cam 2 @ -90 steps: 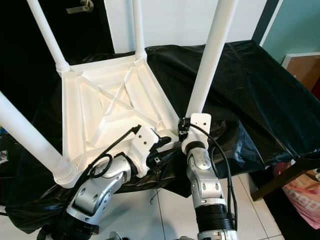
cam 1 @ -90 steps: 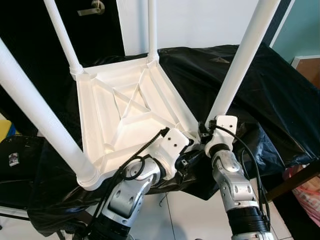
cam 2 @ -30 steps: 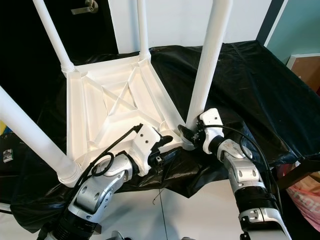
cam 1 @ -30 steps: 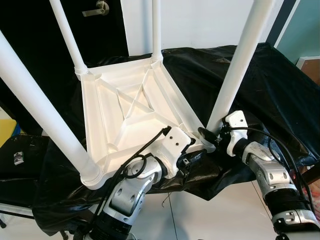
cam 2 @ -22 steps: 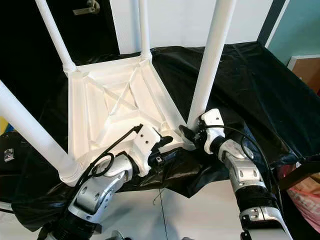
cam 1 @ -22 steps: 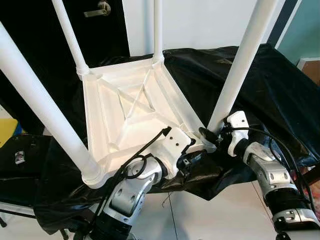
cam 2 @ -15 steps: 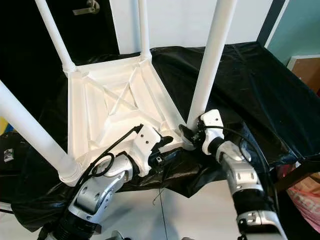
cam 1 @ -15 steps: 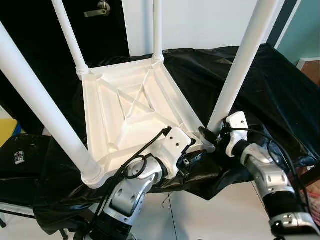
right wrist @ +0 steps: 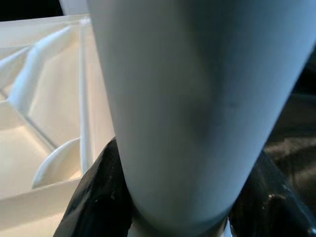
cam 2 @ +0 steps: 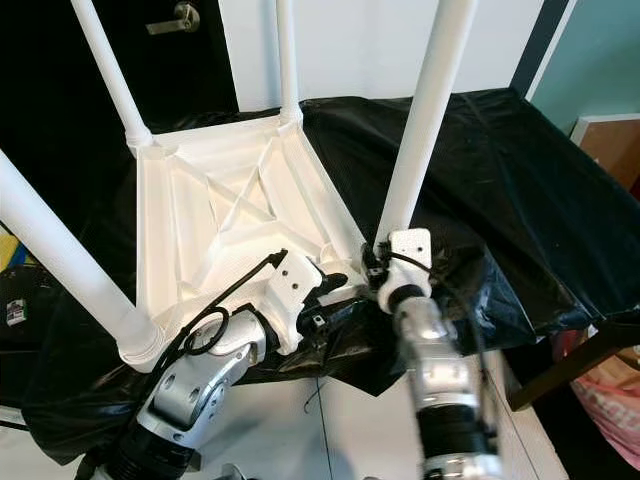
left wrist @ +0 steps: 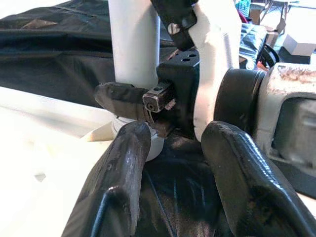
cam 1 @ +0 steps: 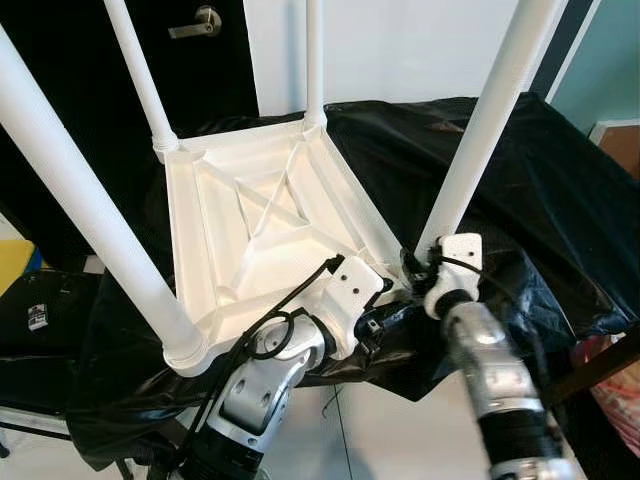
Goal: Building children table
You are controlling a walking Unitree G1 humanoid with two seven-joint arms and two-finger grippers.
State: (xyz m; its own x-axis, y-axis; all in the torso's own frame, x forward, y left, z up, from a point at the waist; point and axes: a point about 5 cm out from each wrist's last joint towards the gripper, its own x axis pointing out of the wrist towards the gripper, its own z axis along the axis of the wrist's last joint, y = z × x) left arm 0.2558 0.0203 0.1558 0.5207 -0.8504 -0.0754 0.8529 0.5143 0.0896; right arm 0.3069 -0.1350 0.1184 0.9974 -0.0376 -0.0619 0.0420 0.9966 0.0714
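A white children's table (cam 1: 260, 230) lies upside down on a black-draped surface (cam 1: 560, 180), its four legs pointing up. My right gripper (cam 1: 418, 262) is shut around the base of the near right leg (cam 1: 470, 150), where it meets the tabletop corner. In the right wrist view the leg (right wrist: 187, 98) stands between the black fingers (right wrist: 98, 197). My left gripper (cam 1: 385, 315) sits at the tabletop's near edge just left of that corner. Its fingers (left wrist: 131, 163) stand open over black cloth, with nothing between them, facing the right gripper.
A dark door with a metal handle (cam 1: 195, 22) stands behind the table at the back left. A black seat on metal legs stands at the left. The draped surface's edge drops off at the right, where a pink bag (cam 1: 615, 370) sits.
My right forearm has swung in from the right and now reaches almost level from the near side toward the leg, its gripper staying at the leg's base. The left arm has held still.
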